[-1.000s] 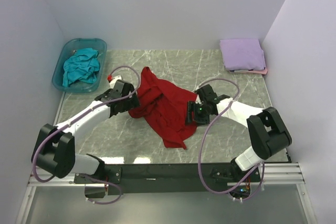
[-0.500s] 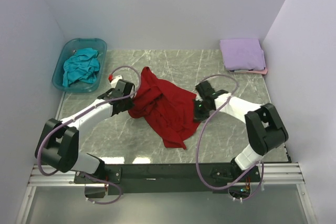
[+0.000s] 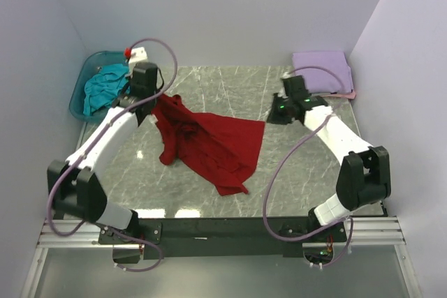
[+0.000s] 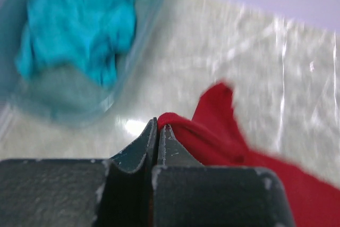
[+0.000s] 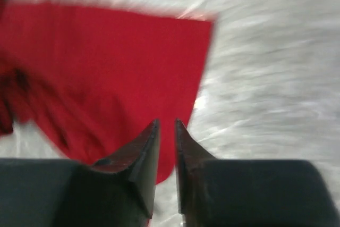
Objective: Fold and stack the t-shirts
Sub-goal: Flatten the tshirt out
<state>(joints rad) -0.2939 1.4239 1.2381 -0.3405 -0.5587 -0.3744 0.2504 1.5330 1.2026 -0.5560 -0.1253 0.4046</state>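
Left claw (image 4: 158, 131) pinched red shirt (image 3: 216, 148) edge at far left of desk (image 3: 314, 165). Right claw (image 5: 164, 131) slightly parted, empty, near shirt's right corner. Advised: grip that corner, pull evenly, flatten first.

Right gripper (image 5: 166, 126): bottom centre of frame; two dark fingers (image 5: 139, 158) point up, tips parted by a narrow gap.
Red t-shirt (image 5: 106, 62): fills upper left and centre; straight top edge ends in a corner right of centre; dark creases at far left; right edge runs down toward the fingertips.
Table (image 5: 265, 78): pale marbled surface, right half and top strip.
Contact, fingers to cloth: cannot tell.
Sharpness: everything beyond the fingers is blurred.
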